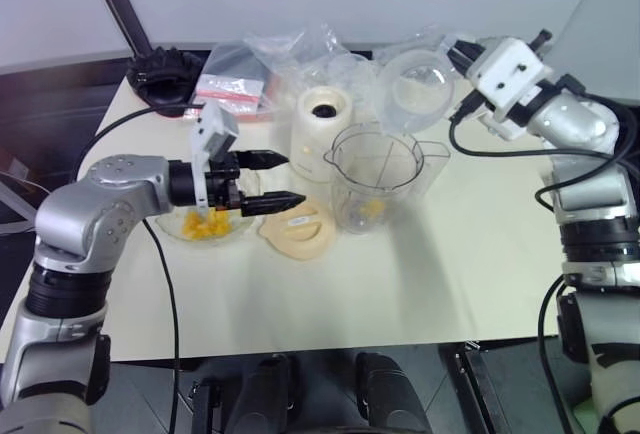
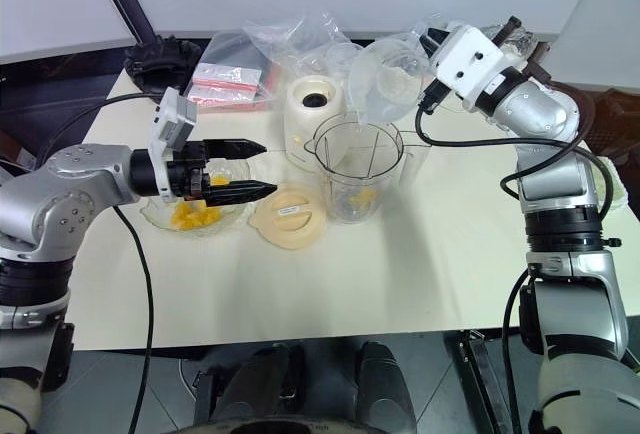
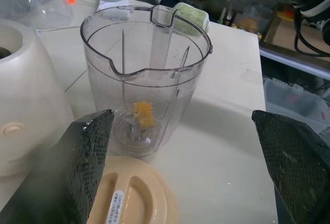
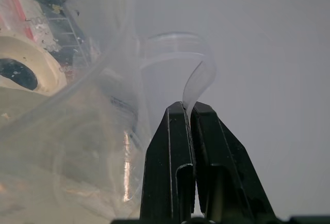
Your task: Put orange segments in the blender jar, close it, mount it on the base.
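We can see the right tool's (image 4: 186, 111) fingertips in the eye views, at the edge of the clear dish (image 2: 385, 79). The left tool (image 1: 270, 179) covers part of the glass bowl (image 1: 170, 226).

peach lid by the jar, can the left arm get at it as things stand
Probably yes: the left gripper hovers with jaws open and empty well above the lid, which lies bare on the table beside the blender jar.

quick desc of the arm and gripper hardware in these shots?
Both arms have silver-grey rounded shells with black joint bands. Each wrist carries a white boxy camera mount. The left gripper and right gripper each have two black tapered fingers; the left's inner pads show mesh texture. Black cables loop along both arms.
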